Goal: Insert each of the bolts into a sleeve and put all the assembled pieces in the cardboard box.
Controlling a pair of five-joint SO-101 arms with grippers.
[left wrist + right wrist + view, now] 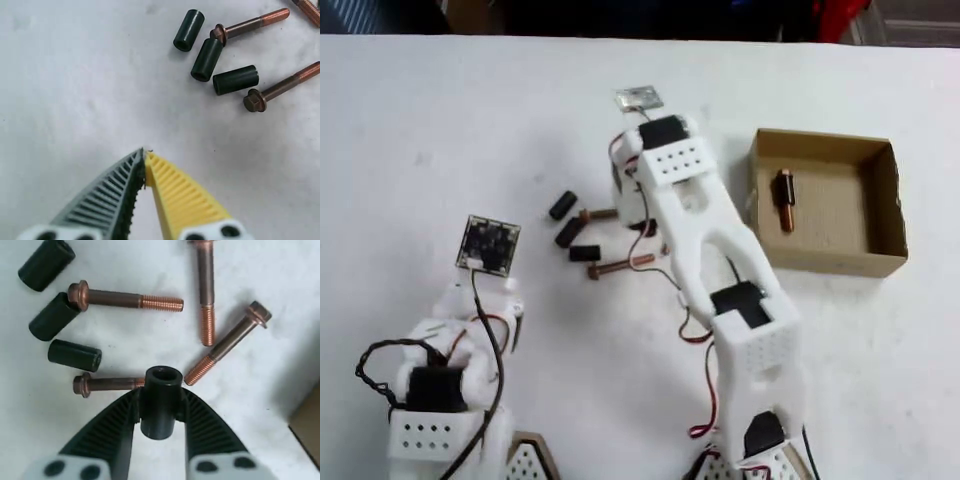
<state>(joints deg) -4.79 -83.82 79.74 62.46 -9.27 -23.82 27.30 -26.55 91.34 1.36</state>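
My right gripper [160,391] is shut on a black sleeve [161,412], held upright with its bore showing, just above the table. Beneath it lie several copper bolts, among them one [125,299] whose head touches a sleeve [54,316] and one [230,342] lying at a slant. Three more loose sleeves [46,264] [75,355] lie beside them. My left gripper [145,153] is shut on nothing, short of the sleeves [206,59] and bolts [282,87]. The cardboard box [880,205] at the right holds one assembled piece [785,200].
In the high view the right arm [700,220] stretches over the parts pile [582,235] at the table's middle. The left arm [450,380] sits at the lower left. White table surface lies open to the far left. A corner of the box [307,425] shows in the right wrist view.
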